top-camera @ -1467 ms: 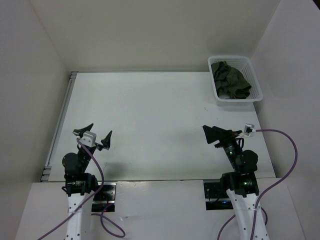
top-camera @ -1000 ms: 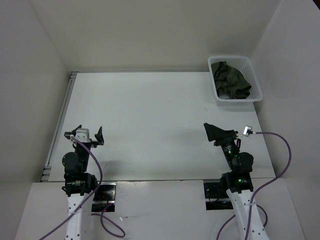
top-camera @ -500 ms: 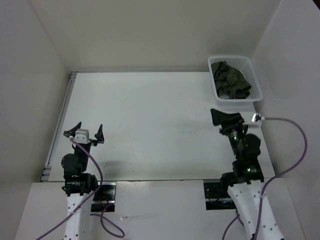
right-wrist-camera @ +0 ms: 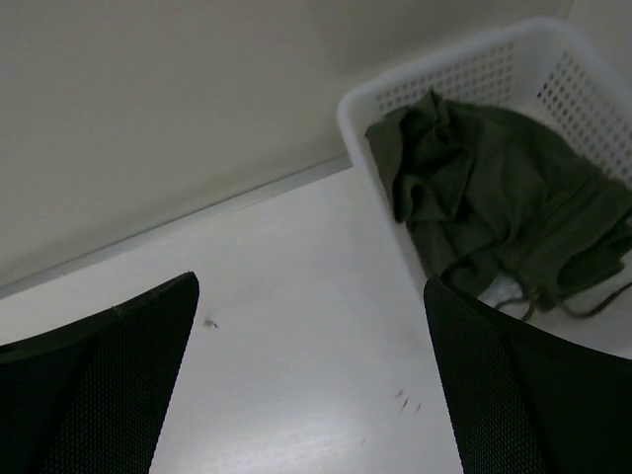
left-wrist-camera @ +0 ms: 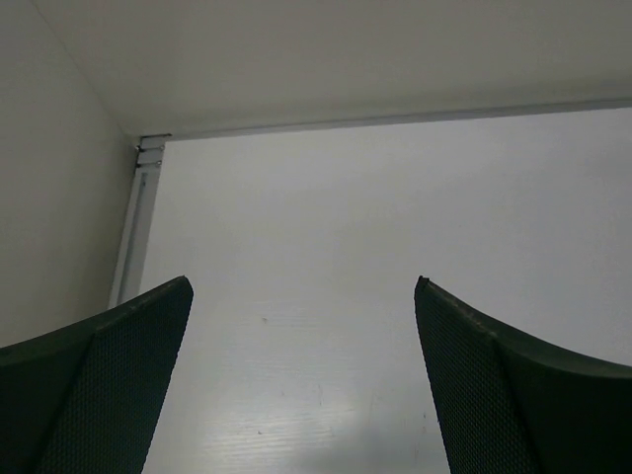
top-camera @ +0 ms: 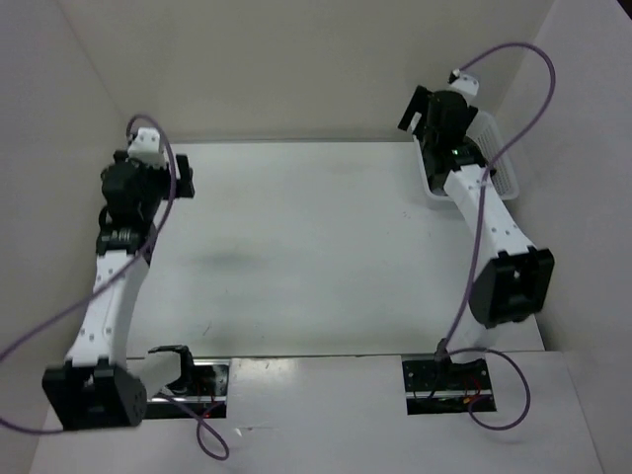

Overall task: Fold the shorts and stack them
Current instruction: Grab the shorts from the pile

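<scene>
The dark olive-green shorts (right-wrist-camera: 494, 212) lie crumpled in the white lattice basket (right-wrist-camera: 449, 74) at the table's far right corner, with a thin drawstring trailing at the near side. My right gripper (right-wrist-camera: 312, 284) is open and empty. It hangs above the table just left of the basket, whose wall passes by its right finger (right-wrist-camera: 523, 385). In the top view my right gripper (top-camera: 425, 120) and arm cover most of the basket (top-camera: 507, 181), and the shorts are hidden. My left gripper (left-wrist-camera: 303, 286) is open and empty above the bare far-left table, also seen in the top view (top-camera: 163, 183).
White walls close in the table at the back and both sides. A metal rail (left-wrist-camera: 133, 247) runs along the table's left edge. The right arm's purple cable (top-camera: 513, 79) loops above the basket.
Both arms have risen from their low pose near the bases and stretched far out: the right one to the basket, the left one to the far-left table. Both grippers stay open.
</scene>
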